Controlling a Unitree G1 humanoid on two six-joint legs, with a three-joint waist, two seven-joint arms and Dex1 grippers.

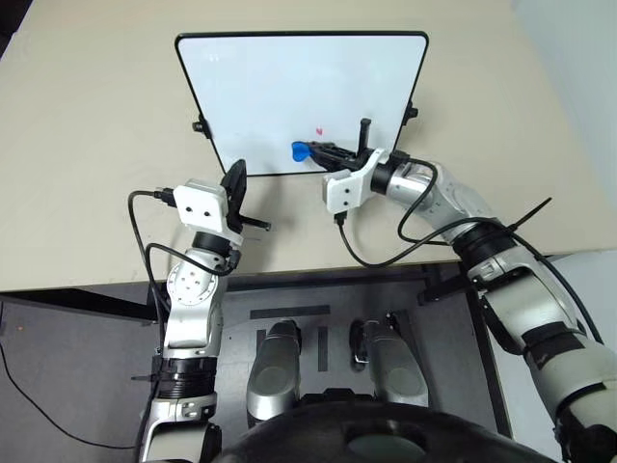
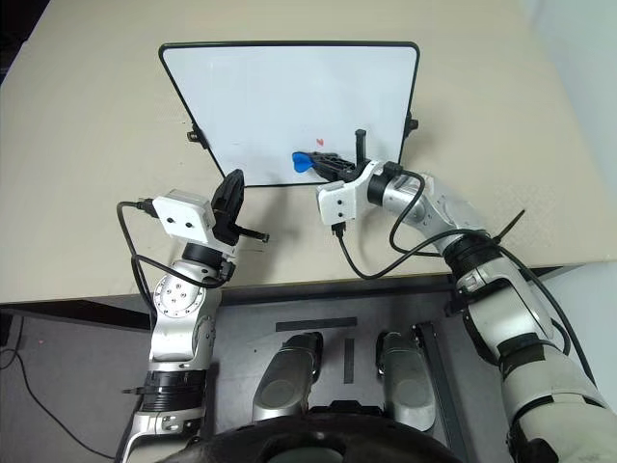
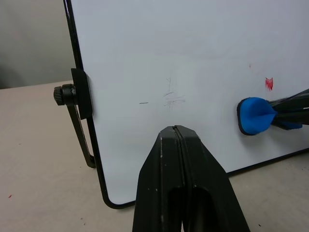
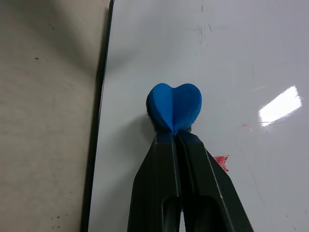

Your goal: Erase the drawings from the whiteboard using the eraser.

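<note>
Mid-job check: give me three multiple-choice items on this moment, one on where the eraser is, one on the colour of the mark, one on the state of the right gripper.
1. Where is the eraser?
A. On the table
B. On the lower part of the whiteboard
C. In the left gripper

2. What colour are the drawings?
A. Red
B. Green
C. Black

3. What is the right gripper doing?
A. Open, empty
B. Shut, empty
C. Shut on the eraser

Answers: 1 B, the blue tip sits against the board near its bottom edge; 2 A, a small red squiggle beside the eraser; 3 C, the fingers pinch the blue piece.
</note>
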